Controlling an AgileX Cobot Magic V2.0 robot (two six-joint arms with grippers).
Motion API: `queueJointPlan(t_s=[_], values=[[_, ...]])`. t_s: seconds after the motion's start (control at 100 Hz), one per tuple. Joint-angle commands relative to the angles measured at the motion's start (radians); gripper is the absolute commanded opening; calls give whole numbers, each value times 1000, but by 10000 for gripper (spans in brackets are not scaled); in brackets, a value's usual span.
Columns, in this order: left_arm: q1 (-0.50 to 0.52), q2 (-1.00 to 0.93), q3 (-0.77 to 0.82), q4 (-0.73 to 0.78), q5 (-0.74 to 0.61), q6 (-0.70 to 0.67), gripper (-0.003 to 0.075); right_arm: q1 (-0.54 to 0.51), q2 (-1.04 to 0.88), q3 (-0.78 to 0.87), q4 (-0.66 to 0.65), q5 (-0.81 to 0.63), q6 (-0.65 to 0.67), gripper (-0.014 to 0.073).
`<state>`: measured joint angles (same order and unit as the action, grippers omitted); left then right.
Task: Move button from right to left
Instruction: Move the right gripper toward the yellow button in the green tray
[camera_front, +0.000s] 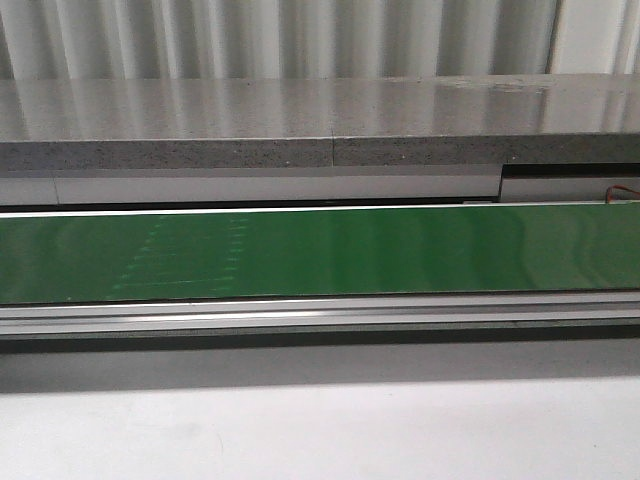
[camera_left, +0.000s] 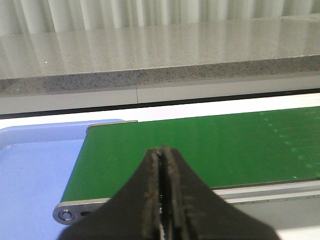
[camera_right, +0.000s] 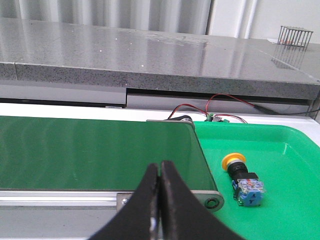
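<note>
Grey speckled stone forms a counter (camera_front: 300, 120) across the back of the front view, with pale corrugated panelling behind it. Below it a green belt (camera_front: 320, 252) runs the full width, framed by metal rails, and a pale surface is seen in front. No end effector and no button are seen in this view.

From the left wrist view, the left end effector (camera_left: 163, 160) is seen with its dark fingers pressed together, nothing between them, over the belt's near edge. The belt's end is seen beside a blue tray (camera_left: 30, 165).

From the right wrist view, the right end effector (camera_right: 160, 175) is likewise closed and holds nothing, over the belt's near rail. Just beyond the belt's end, a green tray (camera_right: 280, 150) is seen, and the button (camera_right: 242, 179) lies on its side in it, yellow cap pointed away from the camera, apart from the fingers. Red wires (camera_right: 220, 100) are seen behind the tray.
</note>
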<state>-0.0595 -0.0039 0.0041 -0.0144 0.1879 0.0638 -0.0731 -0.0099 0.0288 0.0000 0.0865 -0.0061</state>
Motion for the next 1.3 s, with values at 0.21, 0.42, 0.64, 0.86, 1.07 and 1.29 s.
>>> queueJointPlan(t_s=[0.21,0.42,0.64,0.86,1.07,1.29], values=[[0,-31,40,-3,-71,-9,-20,-1,-20,-22,-6,-75,-4,-67],[0,-31,40,-3,-71,-9,-20,-1,-20,-22,-6,-74,-4,-67],[0,-31,40,-3,-71,-9,-20,-1,-20,-22,-6,-80,-4,-67],[0,-31,40,-3,-71,-9,-20,-1,-20,-22,-6,-80,-4,-67],[0,-31,40,-3,-71,-9,-20,-1,-20,-37,-22,-48,-4,-67],[0,-31,40,-3,-71,-9,-20,-1,49,-188,-65,177,-4,-67]])
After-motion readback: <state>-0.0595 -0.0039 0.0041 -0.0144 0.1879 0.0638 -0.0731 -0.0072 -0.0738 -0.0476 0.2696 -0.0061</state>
